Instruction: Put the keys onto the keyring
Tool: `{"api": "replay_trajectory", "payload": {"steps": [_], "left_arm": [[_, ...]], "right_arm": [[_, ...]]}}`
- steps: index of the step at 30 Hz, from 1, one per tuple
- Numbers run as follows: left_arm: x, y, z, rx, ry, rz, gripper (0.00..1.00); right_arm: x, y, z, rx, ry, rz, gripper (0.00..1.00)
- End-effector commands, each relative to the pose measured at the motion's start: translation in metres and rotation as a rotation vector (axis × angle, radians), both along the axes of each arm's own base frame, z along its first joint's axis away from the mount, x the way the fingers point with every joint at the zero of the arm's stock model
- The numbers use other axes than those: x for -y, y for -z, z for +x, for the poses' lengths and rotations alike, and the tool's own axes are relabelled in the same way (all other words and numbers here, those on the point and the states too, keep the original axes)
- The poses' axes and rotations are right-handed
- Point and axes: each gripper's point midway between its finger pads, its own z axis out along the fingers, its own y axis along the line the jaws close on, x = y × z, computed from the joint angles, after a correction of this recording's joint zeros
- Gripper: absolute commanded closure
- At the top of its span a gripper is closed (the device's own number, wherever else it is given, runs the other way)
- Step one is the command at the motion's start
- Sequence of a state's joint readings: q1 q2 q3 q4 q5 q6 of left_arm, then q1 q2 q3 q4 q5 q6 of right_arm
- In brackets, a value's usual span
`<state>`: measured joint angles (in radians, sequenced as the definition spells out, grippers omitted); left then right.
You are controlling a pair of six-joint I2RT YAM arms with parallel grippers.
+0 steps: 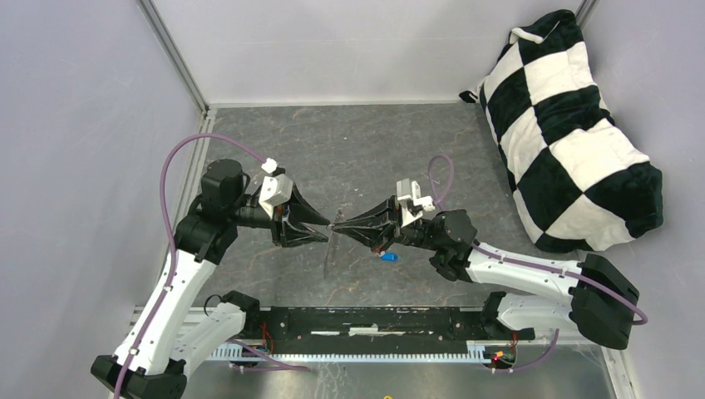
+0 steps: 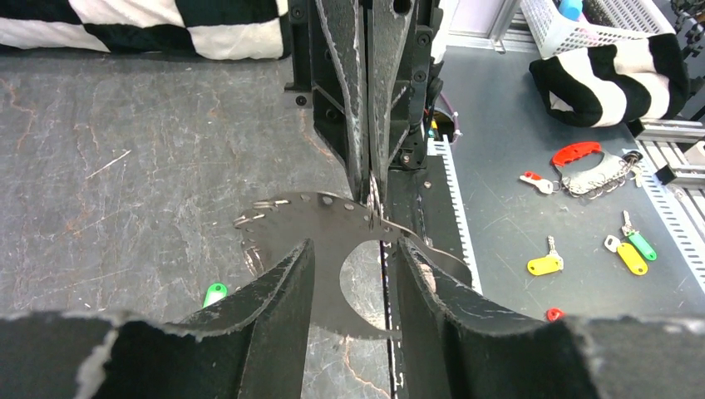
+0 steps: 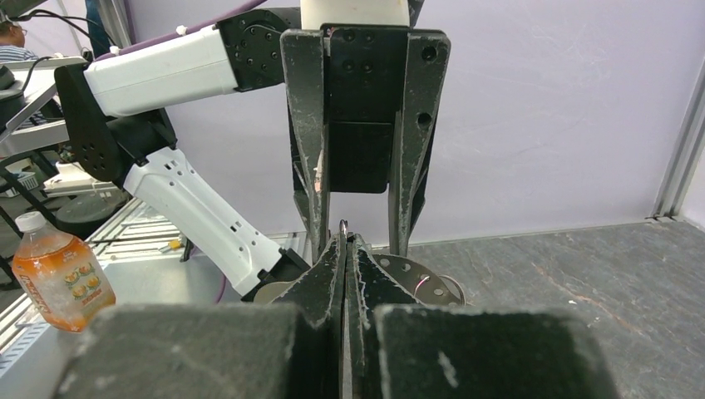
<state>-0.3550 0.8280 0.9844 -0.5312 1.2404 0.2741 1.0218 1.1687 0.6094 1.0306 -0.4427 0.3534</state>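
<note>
One keyring (image 2: 324, 220) hangs pinched in the closed right gripper (image 3: 345, 243), just before the open left gripper (image 2: 352, 253)

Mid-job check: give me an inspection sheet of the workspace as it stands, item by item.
Surface: dark stone-look table, scratched; no spills seen.
Job's things: keyring held up where the two grippers meet; green key and blue key lie loose on the table, neither on the ring.
Clutter: checkered cushion at the table's far right.
Grippers: right gripper shut on the keyring; left gripper open, fingers either side of the ring.
Cables: left arm's cable and right arm's cable arch free, no snag seen.
Surroundings: yellow key among other coloured keys, and a drink bottle, on benches beyond the table.
</note>
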Motion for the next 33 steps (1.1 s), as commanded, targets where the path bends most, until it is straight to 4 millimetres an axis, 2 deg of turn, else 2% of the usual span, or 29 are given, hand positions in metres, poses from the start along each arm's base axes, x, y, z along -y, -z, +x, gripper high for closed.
{"api": "replay_trajectory", "payload": {"steps": [1,7,14,16,20,23,25,27,29,33], "left_arm": [[0.001,-0.016,-0.006,0.014,0.026,-0.035,0.53],[0.001,-0.014,-0.004,0.012,0.018,-0.031,0.59],[0.001,-0.011,-0.001,0.020,0.006,-0.025,0.88],[0.001,-0.010,0.002,0.026,-0.006,-0.019,0.96],[-0.003,-0.002,0.003,0.066,-0.021,0.021,0.98],[-0.006,0.006,-0.001,0.075,-0.009,0.051,0.98],[-0.007,0.009,0.000,0.086,-0.009,0.062,0.98],[-0.008,0.011,0.001,0.113,-0.003,0.077,0.98],[-0.009,0.013,0.002,0.133,0.002,0.096,0.98],[-0.011,0.013,0.004,0.141,0.010,0.128,0.98]], "right_arm": [[0.001,-0.025,-0.003,0.044,0.003,0.081,0.99],[-0.002,-0.024,-0.004,0.041,0.001,0.077,0.99],[-0.008,-0.020,-0.005,0.043,-0.007,0.041,0.99],[-0.010,-0.017,-0.004,0.047,-0.004,0.012,0.95],[-0.013,-0.003,0.001,0.123,0.028,-0.169,0.77],[-0.010,-0.006,0.009,0.219,0.057,-0.297,0.58],[-0.011,-0.010,0.016,0.253,0.070,-0.377,0.51],[-0.013,-0.014,0.022,0.271,0.067,-0.455,0.49],[-0.015,-0.008,0.021,0.284,0.021,-0.538,0.49],[-0.018,0.001,0.020,0.300,-0.041,-0.646,0.58]]}}
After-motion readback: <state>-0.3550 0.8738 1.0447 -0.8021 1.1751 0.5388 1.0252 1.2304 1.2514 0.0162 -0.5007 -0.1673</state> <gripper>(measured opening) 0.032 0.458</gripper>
